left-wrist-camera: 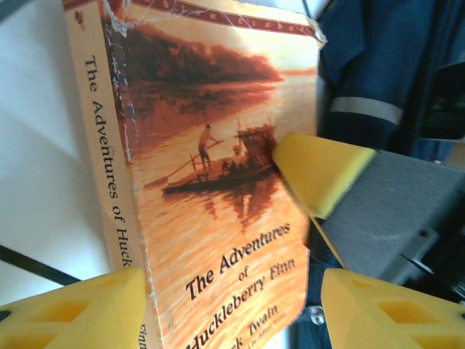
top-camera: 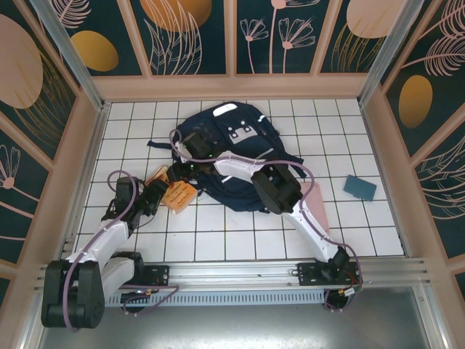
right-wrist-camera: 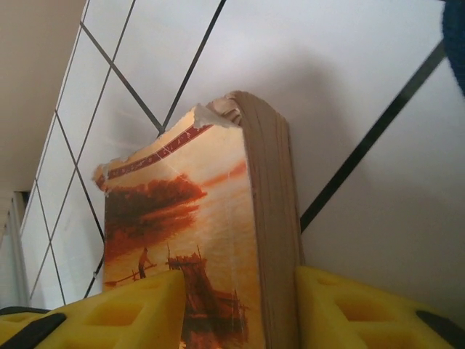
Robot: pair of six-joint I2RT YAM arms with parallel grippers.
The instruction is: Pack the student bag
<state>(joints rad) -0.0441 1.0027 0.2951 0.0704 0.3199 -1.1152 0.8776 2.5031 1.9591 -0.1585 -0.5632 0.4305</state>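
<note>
The student bag point(top-camera: 232, 145) is a navy backpack lying at the back middle of the white tiled table; its fabric and a pale stripe point(left-wrist-camera: 363, 80) show in the left wrist view. An orange paperback point(top-camera: 178, 195) point(left-wrist-camera: 218, 145) point(right-wrist-camera: 203, 203) sits just left of the bag. My right gripper point(top-camera: 182, 171) point(right-wrist-camera: 240, 280) reaches across the bag and is shut across the book's thickness. One yellow finger point(left-wrist-camera: 320, 171) presses on the cover. My left gripper point(top-camera: 156, 193) point(left-wrist-camera: 232, 283) is open, straddling the book's width; its left finger is at the spine and its right finger stands slightly off the edge.
A small teal book point(top-camera: 360, 187) lies on the tiles at the right. A flat pink case point(top-camera: 317, 206) lies partly under my right arm. Patterned walls enclose the table on three sides, and a metal rail point(top-camera: 240, 273) runs along the near edge.
</note>
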